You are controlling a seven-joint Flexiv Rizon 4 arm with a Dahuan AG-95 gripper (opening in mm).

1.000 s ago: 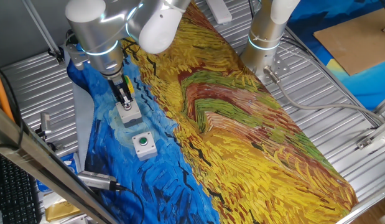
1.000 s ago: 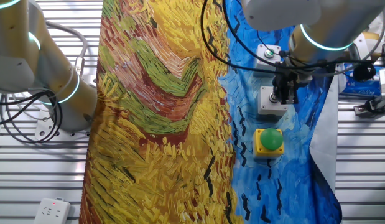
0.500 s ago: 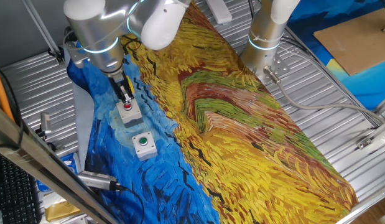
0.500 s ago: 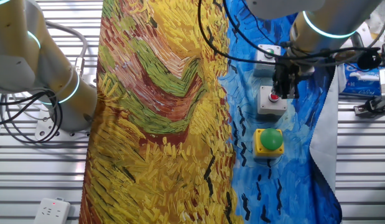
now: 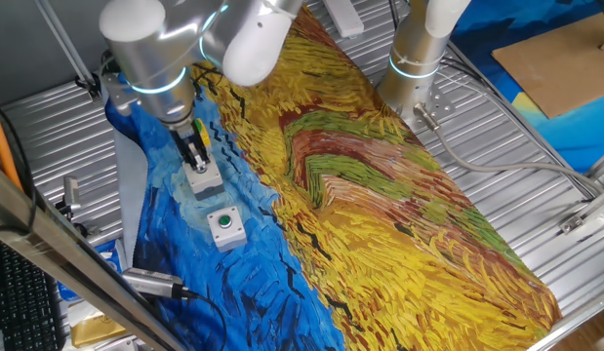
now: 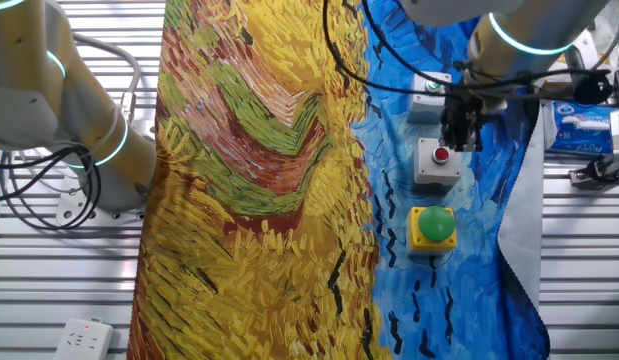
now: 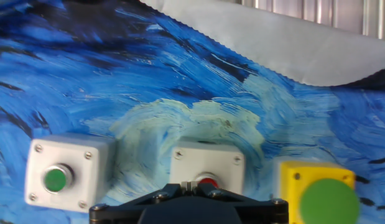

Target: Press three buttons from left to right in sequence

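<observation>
A painted cloth (image 5: 380, 195) in yellow and blue swirls covers the ribbed metal table (image 5: 536, 127); cardboard (image 5: 560, 58) lies beyond.

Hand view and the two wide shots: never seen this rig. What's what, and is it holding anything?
It is one robot arm with a two-finger gripper working over a table covered by a painted cloth. Two pictures come from fixed cameras on different sides of the table; the third comes from a camera on the hand, looking along the fingers.

On the blue part of the cloth three push-button boxes stand in a row: a yellow box with a big green cap, a grey-white box with a red button and a grey-white box with a small green button.

The gripper hangs over the red-button box and holds nothing. Whether it touches the button cannot be told, but the fingers are closed.
</observation>
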